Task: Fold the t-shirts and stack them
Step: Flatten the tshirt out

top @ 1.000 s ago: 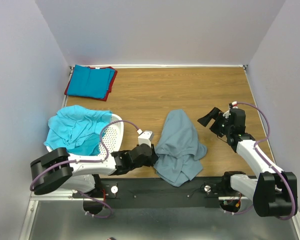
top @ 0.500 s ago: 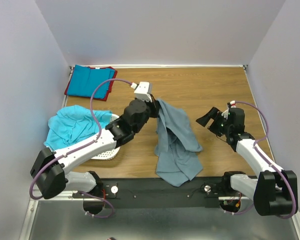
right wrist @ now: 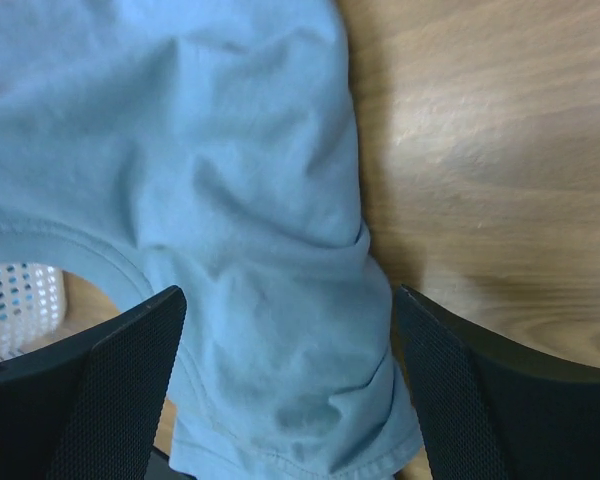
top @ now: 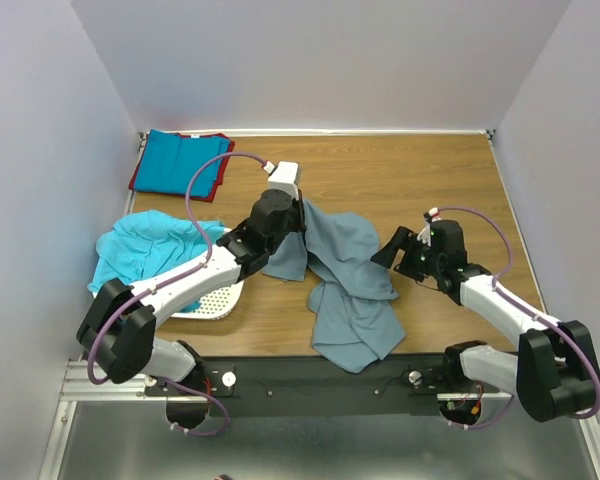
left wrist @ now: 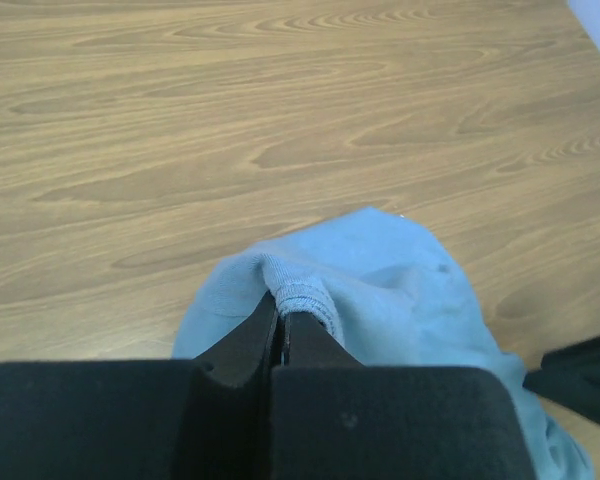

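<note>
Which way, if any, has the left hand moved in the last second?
Yes. Shut on the grey-blue t-shirt, the left hand has gone from near the black base rail toward the far wall.

grey-blue shirt (right wrist: 230, 200): runs off frame beyond the jaws
basket (right wrist: 15, 292): sliver beside one jaw, rest behind shirt

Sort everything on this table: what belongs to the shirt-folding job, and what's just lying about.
Job: grey-blue t-shirt, pinched in the left gripper; turquoise t-shirt, heaped on the white basket; blue t-shirt, folded on the red t-shirt in the far left corner.
Lying about: the white basket.
</note>
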Tool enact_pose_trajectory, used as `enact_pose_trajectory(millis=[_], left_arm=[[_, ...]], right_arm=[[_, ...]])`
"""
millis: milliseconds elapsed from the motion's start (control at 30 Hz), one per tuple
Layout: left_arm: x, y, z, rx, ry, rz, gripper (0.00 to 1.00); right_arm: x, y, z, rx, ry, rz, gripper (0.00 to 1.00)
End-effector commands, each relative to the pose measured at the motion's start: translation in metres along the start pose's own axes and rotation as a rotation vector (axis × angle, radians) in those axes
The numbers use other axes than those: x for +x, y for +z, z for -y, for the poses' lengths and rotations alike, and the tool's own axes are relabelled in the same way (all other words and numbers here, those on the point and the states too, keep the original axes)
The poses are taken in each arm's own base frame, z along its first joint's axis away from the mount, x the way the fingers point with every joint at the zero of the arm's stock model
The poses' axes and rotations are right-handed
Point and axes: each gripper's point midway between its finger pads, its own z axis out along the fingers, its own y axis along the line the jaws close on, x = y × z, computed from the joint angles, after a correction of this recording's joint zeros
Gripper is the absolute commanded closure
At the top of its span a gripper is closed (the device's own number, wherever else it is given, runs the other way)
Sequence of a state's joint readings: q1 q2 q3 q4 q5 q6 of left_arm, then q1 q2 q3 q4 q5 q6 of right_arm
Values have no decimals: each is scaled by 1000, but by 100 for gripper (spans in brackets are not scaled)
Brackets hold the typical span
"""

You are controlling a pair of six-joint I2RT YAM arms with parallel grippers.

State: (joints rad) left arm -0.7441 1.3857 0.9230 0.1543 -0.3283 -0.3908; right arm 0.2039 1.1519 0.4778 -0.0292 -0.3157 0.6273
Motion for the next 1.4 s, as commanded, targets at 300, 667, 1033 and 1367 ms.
enact_pose_trajectory(millis=[300, 667, 1033, 1367], left_arm=[[-5, 5, -29, -41, 12, 7, 100], [-13, 8, -38, -49, 16, 22, 100], [-141, 21, -24, 10, 69, 198, 100], [-242, -70, 13, 185, 73, 455, 100]], right_arm=[[65, -9, 28, 156, -34, -151, 11], [75, -9, 23, 133, -68, -212, 65], [-117, -18, -70, 201, -284, 197, 99], [-240, -123, -153, 207, -350, 586, 100]])
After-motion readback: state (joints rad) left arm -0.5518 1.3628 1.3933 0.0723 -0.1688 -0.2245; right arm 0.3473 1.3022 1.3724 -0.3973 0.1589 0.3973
